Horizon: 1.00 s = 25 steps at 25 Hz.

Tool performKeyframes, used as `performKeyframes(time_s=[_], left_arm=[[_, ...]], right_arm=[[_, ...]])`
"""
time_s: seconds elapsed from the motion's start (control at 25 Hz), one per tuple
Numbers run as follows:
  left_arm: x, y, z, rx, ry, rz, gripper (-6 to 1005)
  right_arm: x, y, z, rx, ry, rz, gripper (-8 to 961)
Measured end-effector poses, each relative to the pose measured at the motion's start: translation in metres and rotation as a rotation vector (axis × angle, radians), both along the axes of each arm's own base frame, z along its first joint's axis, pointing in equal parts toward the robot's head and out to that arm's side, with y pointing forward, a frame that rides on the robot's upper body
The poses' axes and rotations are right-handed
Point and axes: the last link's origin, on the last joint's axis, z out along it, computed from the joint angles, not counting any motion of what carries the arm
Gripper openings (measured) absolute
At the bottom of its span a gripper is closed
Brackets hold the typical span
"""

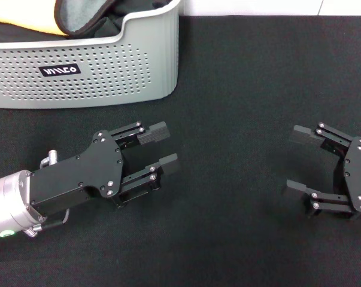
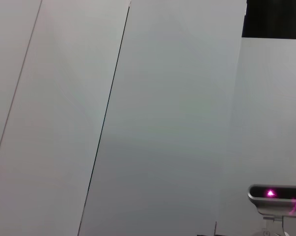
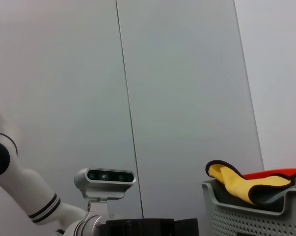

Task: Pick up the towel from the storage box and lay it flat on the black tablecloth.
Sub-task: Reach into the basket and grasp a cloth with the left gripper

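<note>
Towel (image 1: pixel 42 21) sits bunched in the box (image 1: pixel 108 72) — both grippers, left (image 1: pixel 159 149) and right (image 1: pixel 300 162), hover spread above the tablecloth (image 1: pixel 246 78); a shallow pinch could snag the rim, dragging the box.

Yellow-and-grey towel (image 1: pixel 60 15), light grey hole-dotted storage box (image 1: pixel 108 72), plain black tablecloth (image 1: pixel 240 89).

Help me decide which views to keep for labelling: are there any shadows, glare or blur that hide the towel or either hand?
Head view: even light, sharp, no glare; the towel in the storage box is cropped by the frame's upper edge; the left hand and right hand show clearly above the black tablecloth. Left wrist view: only pale wall panels and a magenta-lit sensor. Right wrist view: the towel is small but sharp.
</note>
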Motion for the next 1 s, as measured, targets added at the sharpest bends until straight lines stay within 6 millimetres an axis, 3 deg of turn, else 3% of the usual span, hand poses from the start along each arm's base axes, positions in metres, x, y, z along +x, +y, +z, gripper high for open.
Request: performKeyframes(time_s=[0.52, 1.0], left_arm=[[-0.001, 0.000, 0.002, 0.024, -0.009, 0.012, 555], [0.004, 0.026, 0.037, 0.370, -0.174, 0.117, 549]], right_arm=[[0.001, -0.001, 0.000, 0.000, 0.000, -0.002, 885], [0.008, -0.005, -0.003, 0.017, 0.006, -0.033, 884]])
